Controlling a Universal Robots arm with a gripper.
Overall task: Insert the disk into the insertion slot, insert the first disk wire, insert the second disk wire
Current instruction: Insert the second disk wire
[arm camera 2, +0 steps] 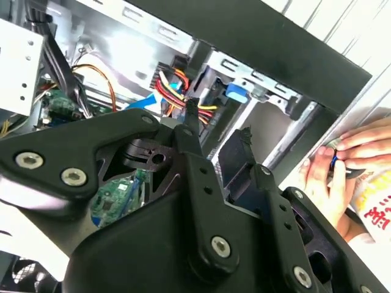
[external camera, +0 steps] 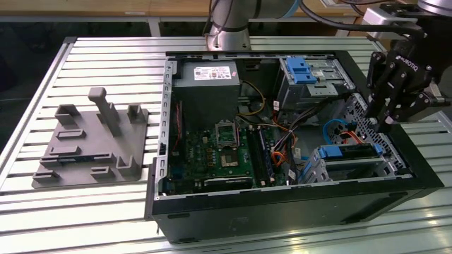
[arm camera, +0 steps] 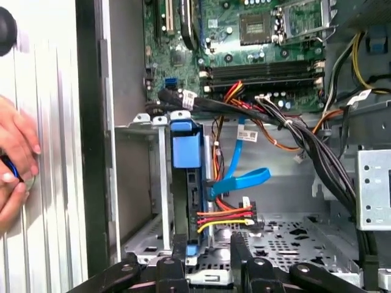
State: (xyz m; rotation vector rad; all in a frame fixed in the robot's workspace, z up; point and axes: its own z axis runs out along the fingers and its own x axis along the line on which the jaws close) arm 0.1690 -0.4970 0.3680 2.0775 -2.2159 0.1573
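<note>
Support: silver slatted metal table point(external camera: 106, 58), its ribs running across the exterior view.
Exterior view's left: flat grey plastic fixture plate point(external camera: 92, 153) with upright blocks and 1 tall post, lying on the slats.
Centre to exterior view's right: open black rectangular computer case point(external camera: 282, 209), lying on its side.
Far edge: grey cylindrical robot arm base point(external camera: 227, 34), just behind the case.

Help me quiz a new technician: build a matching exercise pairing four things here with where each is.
1 disk
2 grey fixture plate
3 person's hand
4 gripper

a holding something small, outside the computer case
b on the table, at the exterior view's left of the case
c above the case's edge at the exterior view's right
d seated in the insertion slot

Pairs: 1-d, 2-b, 3-a, 4-c
</note>
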